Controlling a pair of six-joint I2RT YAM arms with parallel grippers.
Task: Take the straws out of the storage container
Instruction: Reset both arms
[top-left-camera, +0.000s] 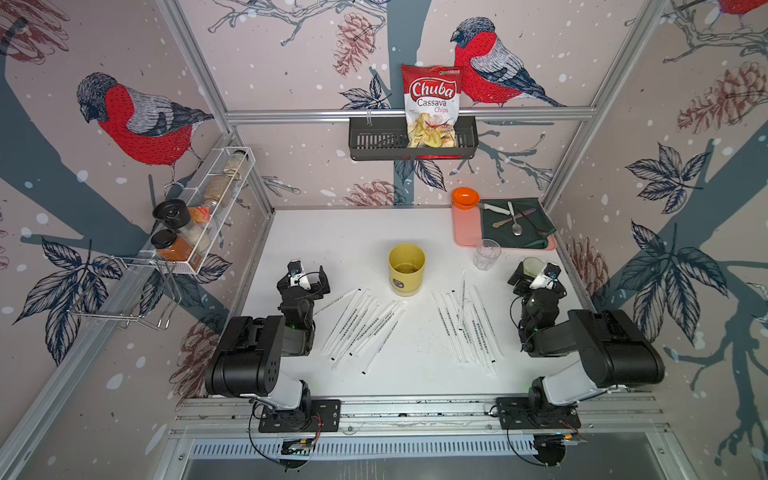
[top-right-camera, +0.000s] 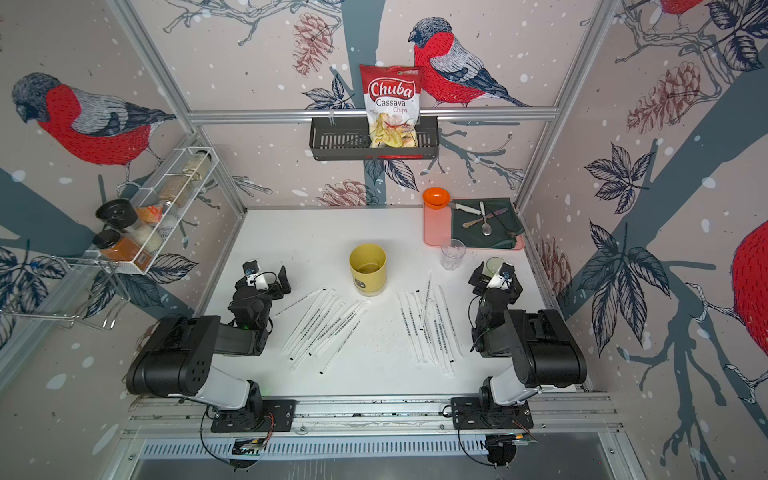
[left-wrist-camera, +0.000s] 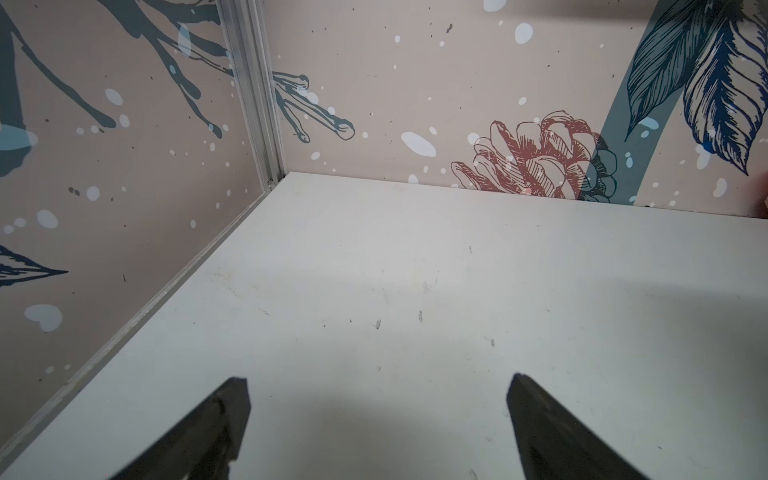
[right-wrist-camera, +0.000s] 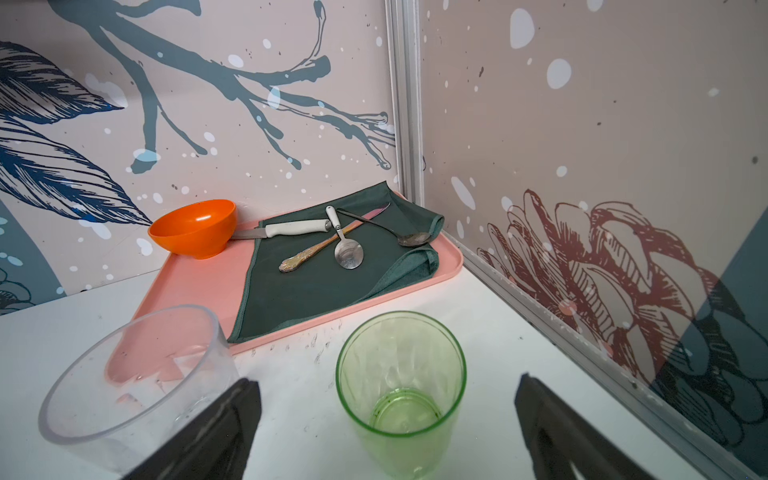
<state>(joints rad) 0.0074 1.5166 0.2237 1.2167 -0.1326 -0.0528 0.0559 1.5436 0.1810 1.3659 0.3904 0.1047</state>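
Note:
The storage container (top-left-camera: 406, 270) (top-right-camera: 368, 270), a pale yellow cup, stands upright mid-table, and no straws show in it. The straws lie flat on the white table in two fans: one fan (top-left-camera: 361, 326) (top-right-camera: 326, 326) in front-left of the cup, the other fan (top-left-camera: 467, 324) (top-right-camera: 430, 328) in front-right. My left gripper (top-left-camera: 309, 271) (left-wrist-camera: 378, 378) is left of the left fan, open over bare table. My right gripper (top-left-camera: 536, 269) (right-wrist-camera: 386, 378) is open at the right edge. A green glass (right-wrist-camera: 401, 374) stands just ahead of its fingers, untouched.
A clear glass (top-left-camera: 487, 253) (right-wrist-camera: 133, 386) stands by the pink tray (top-left-camera: 465, 232) (right-wrist-camera: 199, 291), which carries an orange bowl (right-wrist-camera: 193, 228) and cutlery on a green cloth (right-wrist-camera: 316, 282). A spice rack (top-left-camera: 199, 216) hangs on the left wall. A chips bag (top-left-camera: 432, 106) sits in the back basket.

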